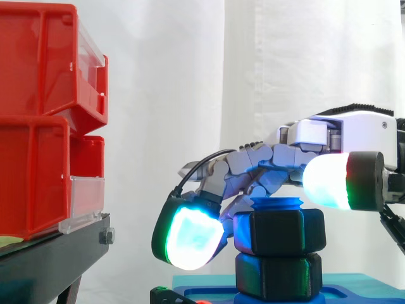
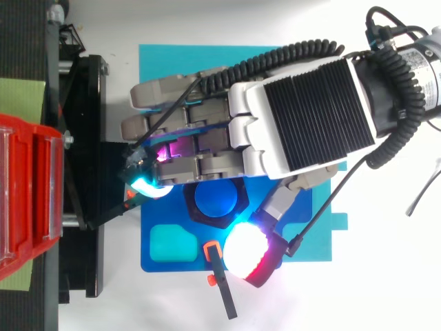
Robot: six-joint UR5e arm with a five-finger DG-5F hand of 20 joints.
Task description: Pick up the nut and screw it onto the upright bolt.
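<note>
1. Clamp (image 2: 224, 293), black bar with orange tips. It lies at the near edge of the base plate, just beside the thumb pad.
2. Thumb pad (image 1: 326, 180), glowing white with a red and green band. It is nearest the side camera, level with the bolt's top and just above the nut's near upper corner.
3. Nut (image 1: 281, 231), black and hexagonal. It sits on the upright bolt (image 1: 276, 204), whose blue top stands proud of it. The side view gives the stacking: the nut rests on a second black hex block (image 1: 278, 275) of like size. The top view gives the plan: the nut's hex outline rings the round blue bolt top.
4. Hand (image 2: 303, 114), entering from the right. Its fingers are curled down around the nut, and one finger pad (image 1: 193, 237), white-cyan with a green rim, hangs just off the nut's left flank. From above, a magenta glow shows under the curled fingers.
5. Base plate (image 2: 162, 214), blue, resting on a cyan mat (image 2: 179, 62).
6. Two red bins, the upper (image 1: 38, 63) above the lower (image 1: 31, 183), with clear front panels. They stand on the black stand (image 1: 57, 253), well left of the nut.
7. White curtain (image 1: 190, 76), behind everything.
</note>
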